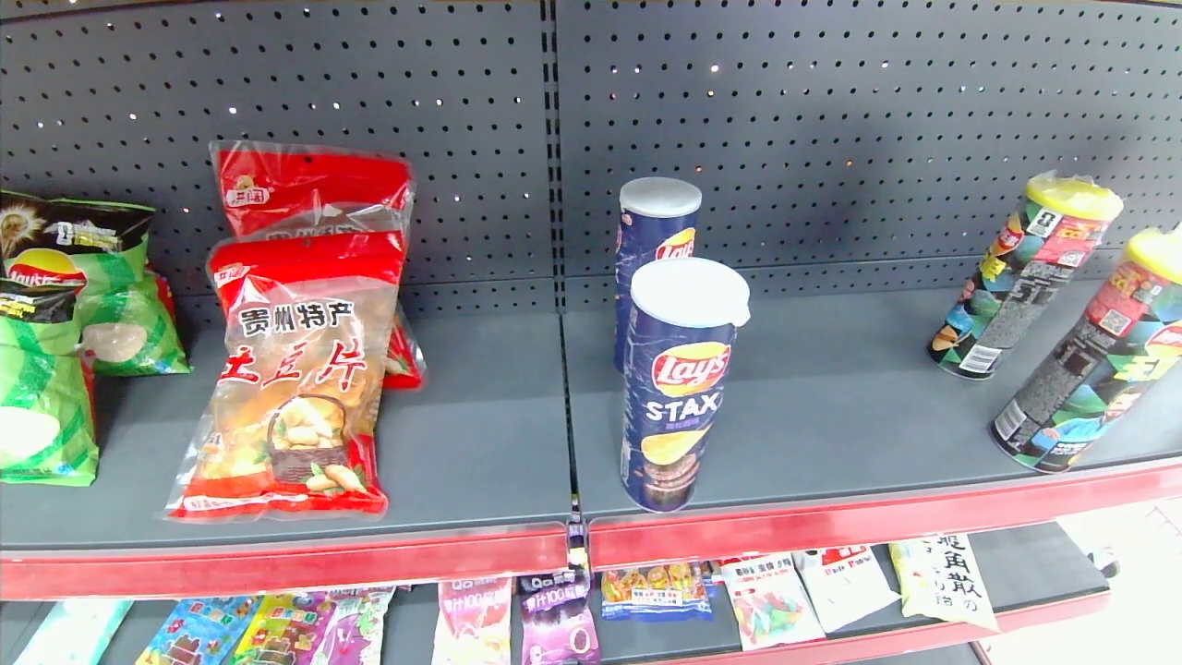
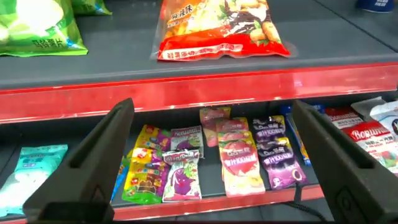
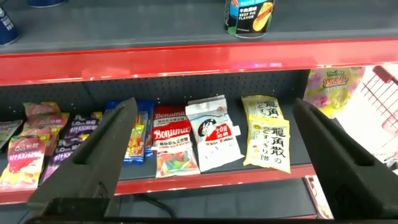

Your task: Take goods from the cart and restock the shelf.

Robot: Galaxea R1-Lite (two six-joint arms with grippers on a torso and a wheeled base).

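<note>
Green chip bags (image 1: 46, 342) are running off the head view's left edge. The rear red bag (image 1: 309, 189) is sitting mostly hidden behind the front red bag (image 1: 291, 379). The rear blue can (image 1: 656, 226) is showing just its top part behind the front blue can (image 1: 681, 388). The rightmost patterned can (image 1: 1094, 360) is getting clipped by the right edge. Lower-shelf packets (image 1: 554, 619) are tucking under the red shelf lip (image 1: 277, 563), with their bottoms cut off. In the right wrist view a dark can (image 3: 250, 17) is losing its top to the edge. The cart (image 3: 382, 84) is barely poking in, only some wire.

Beyond the left claw (image 2: 211, 107), a glossy plastic snack bag (image 2: 221, 28) lies on a matt grey shelf (image 2: 124, 56), seemingly painted metal; its red edge strip (image 2: 186, 87) is shiny.
</note>
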